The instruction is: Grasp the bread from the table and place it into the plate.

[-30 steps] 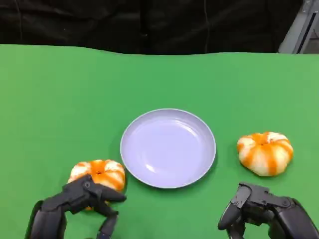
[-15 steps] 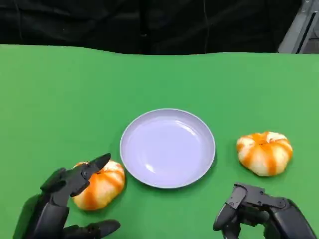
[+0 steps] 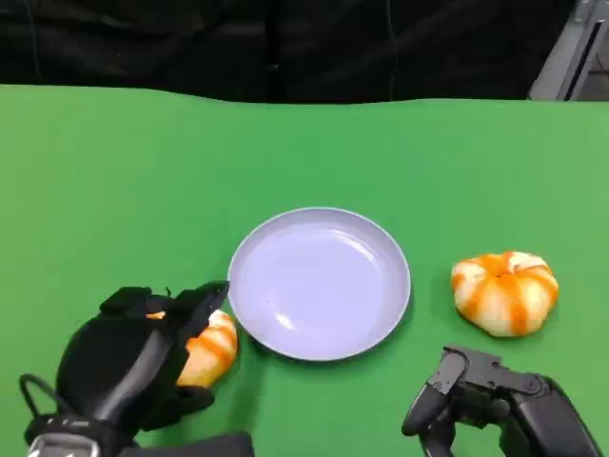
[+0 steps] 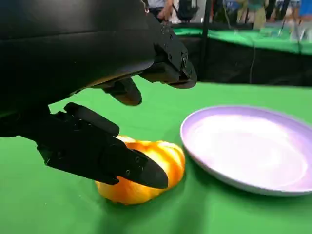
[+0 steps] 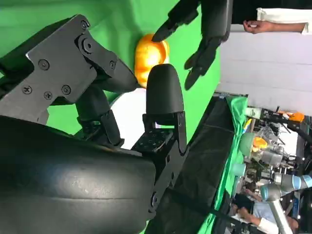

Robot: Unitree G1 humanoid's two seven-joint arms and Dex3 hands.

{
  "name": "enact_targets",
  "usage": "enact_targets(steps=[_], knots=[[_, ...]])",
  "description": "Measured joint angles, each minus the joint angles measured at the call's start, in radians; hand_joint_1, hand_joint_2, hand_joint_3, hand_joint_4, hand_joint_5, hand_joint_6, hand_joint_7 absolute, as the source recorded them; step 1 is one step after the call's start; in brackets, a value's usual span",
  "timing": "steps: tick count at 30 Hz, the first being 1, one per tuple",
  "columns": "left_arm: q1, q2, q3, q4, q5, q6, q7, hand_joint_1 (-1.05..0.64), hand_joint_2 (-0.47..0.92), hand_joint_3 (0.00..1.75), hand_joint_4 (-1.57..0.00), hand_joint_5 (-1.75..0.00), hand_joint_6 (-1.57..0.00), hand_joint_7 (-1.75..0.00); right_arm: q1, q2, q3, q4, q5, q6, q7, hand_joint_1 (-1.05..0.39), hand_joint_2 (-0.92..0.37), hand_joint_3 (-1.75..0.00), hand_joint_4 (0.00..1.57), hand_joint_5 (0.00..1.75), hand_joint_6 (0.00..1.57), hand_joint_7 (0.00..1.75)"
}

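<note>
A round orange-and-white bread (image 3: 211, 347) (image 4: 146, 170) lies on the green table just left of the lilac plate (image 3: 319, 283) (image 4: 253, 146). My left hand (image 3: 133, 367) (image 4: 83, 58) arches over this bread, covering its near side. Its fingers (image 4: 168, 66) hover spread above the bread and one finger (image 4: 102, 158) lies low along its side; nothing is gripped. The right wrist view shows the same bread (image 5: 148, 56) beneath the left hand (image 5: 204, 34). A second bread (image 3: 504, 292) lies right of the plate. My right hand (image 3: 490, 409) (image 5: 87, 161) rests near the front edge, holding nothing.
The green table (image 3: 114, 190) stretches back to a black curtain (image 3: 285, 48). A person's hand (image 5: 258, 24) shows beyond the table in the right wrist view. Open green surface lies behind the plate and on both sides.
My left hand has moved forward and over the left bread, now covering much of it. The right hand has barely shifted; plate and right bread stay put.
</note>
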Motion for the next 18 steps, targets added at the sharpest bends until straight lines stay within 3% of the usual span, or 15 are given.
enact_targets(steps=[5,13,17,18], knots=[[-0.076,0.018,-0.079,0.074,0.073,0.101,-0.048,-0.48,0.91,0.0,-0.33,-0.52,-0.41,-0.01,0.0,0.0,0.0,0.0,0.0,0.0,0.0,-0.04,-0.38,-1.26,0.76,1.69,0.75,1.4],[-0.182,0.026,-0.19,0.215,0.166,0.247,-0.116,-0.48,0.92,0.01,-0.48,-0.29,-0.45,-0.01,0.002,0.0,0.0,-0.001,-0.001,0.0,-0.001,-0.04,-0.38,-1.27,0.77,1.68,0.75,1.39],[-0.224,0.026,-0.214,0.275,0.154,0.264,-0.114,-0.44,0.92,0.09,-0.63,-0.36,-0.55,-0.05,0.003,0.0,0.0,-0.001,-0.001,0.0,-0.001,-0.04,-0.38,-1.27,0.76,1.67,0.75,1.39],[-0.23,0.03,-0.219,0.284,0.147,0.264,-0.112,-0.38,0.92,0.1,-0.7,-0.57,-0.68,-0.05,0.003,0.0,0.0,-0.001,-0.001,0.0,0.0,-0.04,-0.38,-1.27,0.77,1.67,0.75,1.39]])
